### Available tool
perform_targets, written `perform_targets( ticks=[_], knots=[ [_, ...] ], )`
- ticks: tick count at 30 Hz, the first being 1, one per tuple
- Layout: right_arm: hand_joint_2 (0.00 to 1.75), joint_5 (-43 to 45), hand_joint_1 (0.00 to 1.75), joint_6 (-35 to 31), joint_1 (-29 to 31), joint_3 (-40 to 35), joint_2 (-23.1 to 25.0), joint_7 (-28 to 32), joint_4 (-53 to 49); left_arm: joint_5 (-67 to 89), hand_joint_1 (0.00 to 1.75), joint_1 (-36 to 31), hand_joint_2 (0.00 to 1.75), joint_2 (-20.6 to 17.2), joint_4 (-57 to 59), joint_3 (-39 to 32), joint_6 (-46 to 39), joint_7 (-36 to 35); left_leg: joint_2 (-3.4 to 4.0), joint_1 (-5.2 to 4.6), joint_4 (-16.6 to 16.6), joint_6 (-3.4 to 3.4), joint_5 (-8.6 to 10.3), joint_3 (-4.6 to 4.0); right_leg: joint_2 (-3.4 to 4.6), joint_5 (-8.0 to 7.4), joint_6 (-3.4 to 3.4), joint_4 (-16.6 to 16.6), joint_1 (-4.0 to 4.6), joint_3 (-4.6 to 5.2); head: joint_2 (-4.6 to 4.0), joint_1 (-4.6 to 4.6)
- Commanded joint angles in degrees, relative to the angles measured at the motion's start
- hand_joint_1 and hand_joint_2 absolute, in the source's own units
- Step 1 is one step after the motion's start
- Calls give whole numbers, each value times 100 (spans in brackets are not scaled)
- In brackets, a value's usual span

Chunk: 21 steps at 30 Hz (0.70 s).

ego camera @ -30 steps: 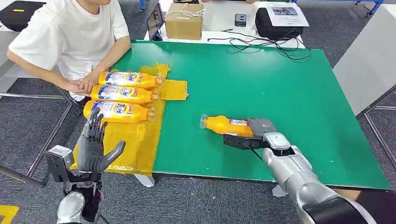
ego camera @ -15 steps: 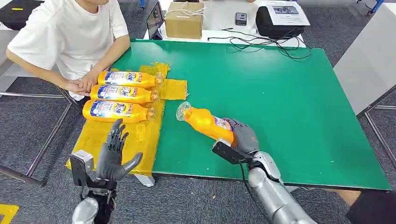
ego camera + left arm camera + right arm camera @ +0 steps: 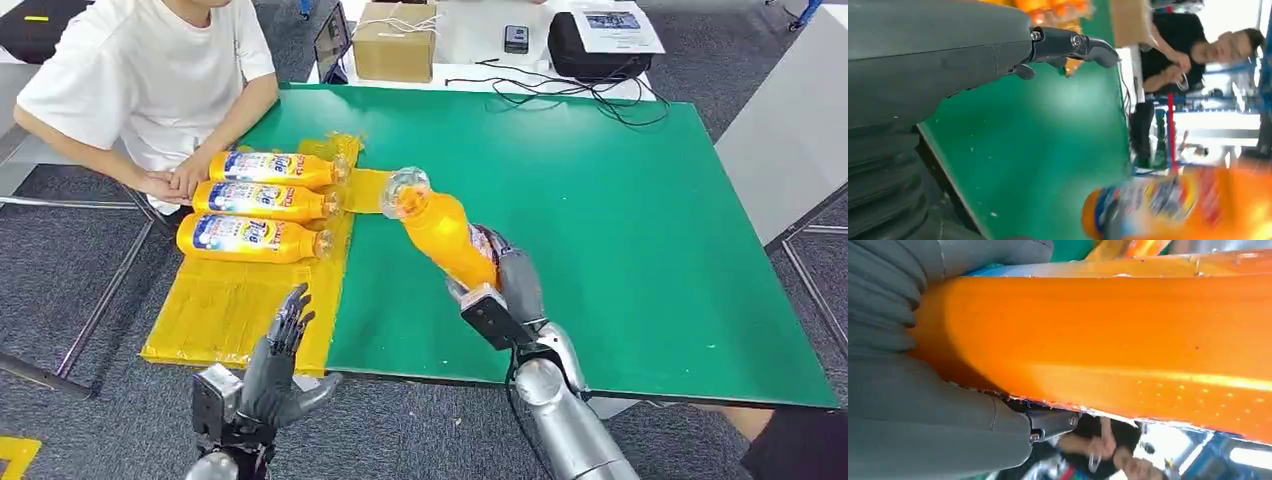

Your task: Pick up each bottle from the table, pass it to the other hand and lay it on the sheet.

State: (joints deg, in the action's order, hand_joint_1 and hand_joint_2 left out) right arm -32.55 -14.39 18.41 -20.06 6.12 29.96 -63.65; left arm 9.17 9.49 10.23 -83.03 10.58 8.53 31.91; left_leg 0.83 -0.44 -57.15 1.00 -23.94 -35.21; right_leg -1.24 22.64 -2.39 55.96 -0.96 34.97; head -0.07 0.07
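Bottle lifted and swung toward the waiting left hand

On the left, the yellow sheet [image 3: 245, 300] carries three bottles [image 3: 262, 202] near its far end, just beside a seated person's hands [image 3: 172, 184]; its near half is bare and overhangs the table's front edge. The left hand [image 3: 280, 365] has come in toward the middle, now in front of that edge, fingers spread and holding nothing. Right of it, the right hand [image 3: 505, 285] grips the orange bottle [image 3: 440, 230] by its base; a second ago it lay on the green table [image 3: 640, 220], now it is raised, cap tilted toward the sheet. The handover looks next, with open tabletop between the hands.
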Motion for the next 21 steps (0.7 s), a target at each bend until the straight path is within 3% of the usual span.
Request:
perform_targets(
  ticks=[1,12,21],
  knots=[
    [175,-15,175,310,-256,-854,438,217,-220,264,0,-341,175,-95,529,718,-83,59,2,9,4,-10,-11,26,15,8,10,-5,7,-24,0,-2],
    [175,-57,175,122,-552,-1625,653,388,83,-221,0,-704,175,184,728,903,119,-1,-15,10,3,-9,-9,27,0,10,10,-7,7,-30,0,0],
    [175,-112,175,34,-441,-2158,793,331,650,-653,0,-691,175,175,423,868,5,-69,-6,9,4,-9,-8,24,7,8,10,-7,8,-24,0,0]
  ],
)
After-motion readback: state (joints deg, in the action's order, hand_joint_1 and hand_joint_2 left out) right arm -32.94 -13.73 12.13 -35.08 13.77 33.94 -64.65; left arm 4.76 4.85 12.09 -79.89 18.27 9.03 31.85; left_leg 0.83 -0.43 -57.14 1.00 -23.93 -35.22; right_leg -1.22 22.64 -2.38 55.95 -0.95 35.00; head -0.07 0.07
